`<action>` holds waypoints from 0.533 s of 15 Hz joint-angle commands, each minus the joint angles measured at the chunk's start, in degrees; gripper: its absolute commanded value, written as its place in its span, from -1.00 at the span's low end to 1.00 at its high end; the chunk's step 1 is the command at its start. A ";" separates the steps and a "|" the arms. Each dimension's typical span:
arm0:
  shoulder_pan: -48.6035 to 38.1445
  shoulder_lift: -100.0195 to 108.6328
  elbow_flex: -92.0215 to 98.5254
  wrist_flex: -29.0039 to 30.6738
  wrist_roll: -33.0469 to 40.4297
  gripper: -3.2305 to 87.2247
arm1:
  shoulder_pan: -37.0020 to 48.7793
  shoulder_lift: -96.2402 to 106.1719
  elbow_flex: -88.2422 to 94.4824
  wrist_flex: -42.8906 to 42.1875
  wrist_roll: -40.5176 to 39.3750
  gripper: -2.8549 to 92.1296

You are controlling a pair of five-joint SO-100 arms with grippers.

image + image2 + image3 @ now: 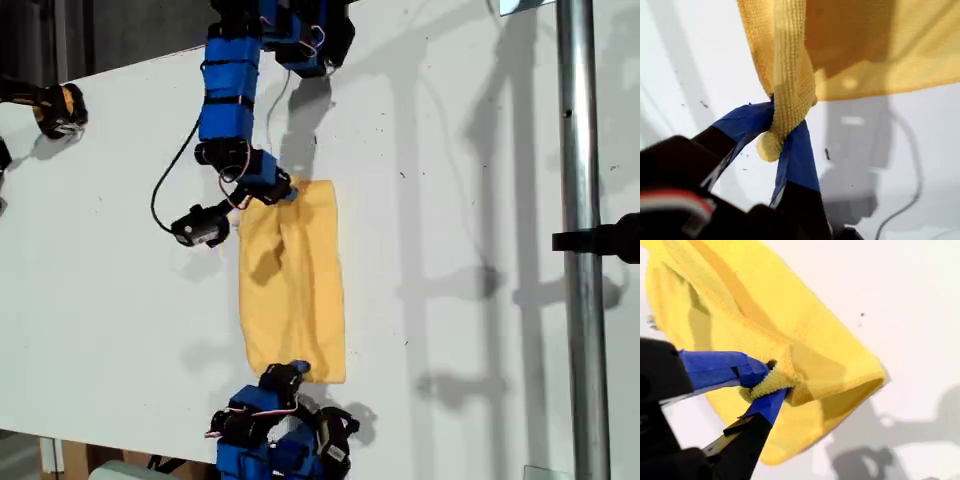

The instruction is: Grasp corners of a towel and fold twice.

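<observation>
While the towel lay folded lengthwise on the white desk, my first claw pinched a bunched corner of it; my second claw gripped another corner, seemingly lifted slightly off the desk.

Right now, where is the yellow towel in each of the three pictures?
Exterior view: the towel lies centre, stretched between two arms.
First wrist view: it fills the upper part, one corner pinched by my first gripper.
Second wrist view: it spans the middle, hem pinched by my second gripper.
Shared landmark: the white table.
</observation>
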State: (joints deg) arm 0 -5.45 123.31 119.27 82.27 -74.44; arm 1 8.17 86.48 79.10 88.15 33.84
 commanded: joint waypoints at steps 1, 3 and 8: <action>-10.02 7.65 3.96 -1.76 6.24 -0.95 | 8.26 3.16 -1.05 -1.93 -3.60 -0.94; -16.96 10.72 6.59 -3.60 11.87 -0.95 | 14.15 2.46 -1.14 -5.62 -6.59 -0.94; -29.36 14.24 6.86 -8.70 22.06 -0.95 | 25.31 -0.97 -1.49 -20.74 -11.43 -0.94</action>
State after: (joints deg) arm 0 -31.99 135.35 126.83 75.23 -54.76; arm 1 31.38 84.55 79.19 71.10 23.47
